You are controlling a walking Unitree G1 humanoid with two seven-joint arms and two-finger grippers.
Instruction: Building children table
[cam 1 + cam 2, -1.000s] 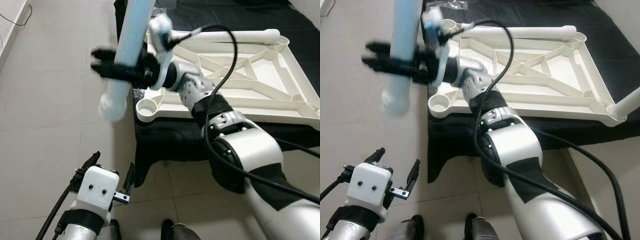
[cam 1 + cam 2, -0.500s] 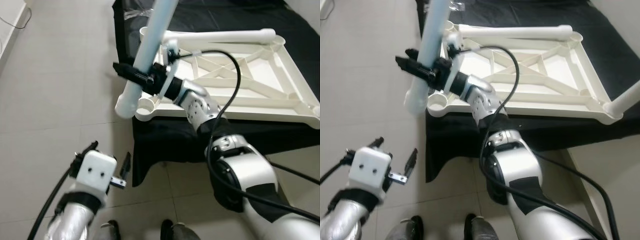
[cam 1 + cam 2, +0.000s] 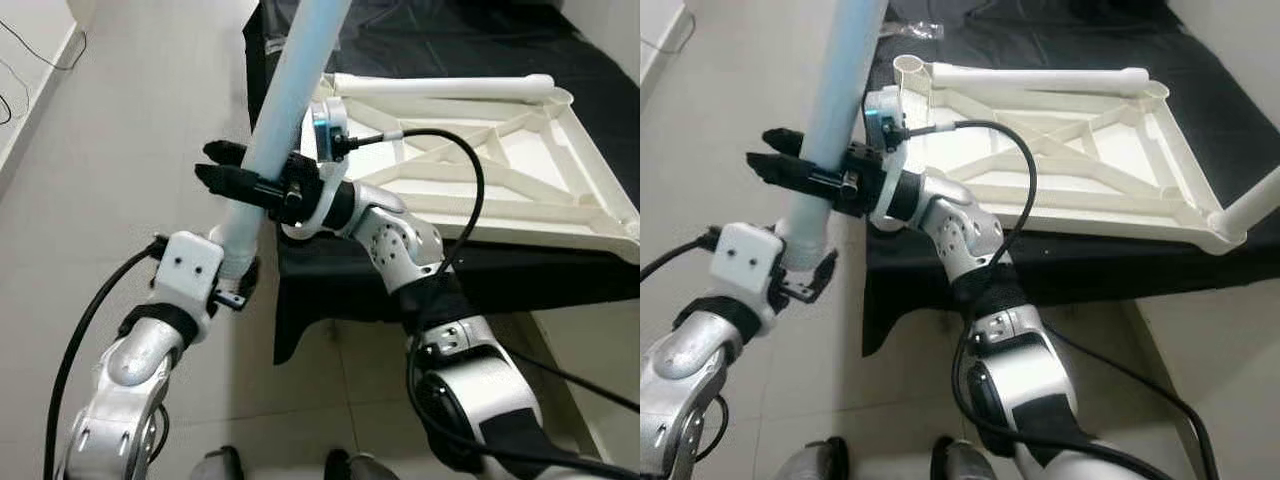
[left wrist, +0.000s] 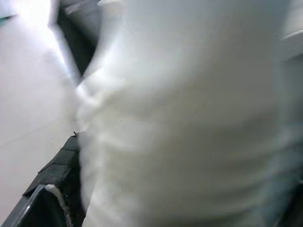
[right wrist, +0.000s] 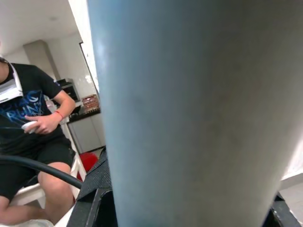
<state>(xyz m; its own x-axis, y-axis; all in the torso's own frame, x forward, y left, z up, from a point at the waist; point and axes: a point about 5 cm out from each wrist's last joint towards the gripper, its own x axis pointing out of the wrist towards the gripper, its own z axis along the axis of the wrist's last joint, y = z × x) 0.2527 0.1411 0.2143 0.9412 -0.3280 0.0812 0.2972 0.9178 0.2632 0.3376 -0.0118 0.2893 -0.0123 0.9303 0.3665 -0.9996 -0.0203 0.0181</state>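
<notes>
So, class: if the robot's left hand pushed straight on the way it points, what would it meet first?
The pale blue plastic table leg: the left hand is already at its lower end, apparently touching.

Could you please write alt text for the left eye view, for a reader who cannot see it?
The right gripper holds a pale blue table leg beside an upturned white tabletop lying on black cloth, while the left gripper meets the leg's lower end.

Count: 1 upturned white plastic tabletop frame [image 3: 1070,160], 3 pale plastic tube legs: one held [image 3: 285,110], one lying along the frame's far edge [image 3: 1040,76], one standing at its corner [image 3: 1255,208]. 1 seated person [image 5: 28,137].
</notes>
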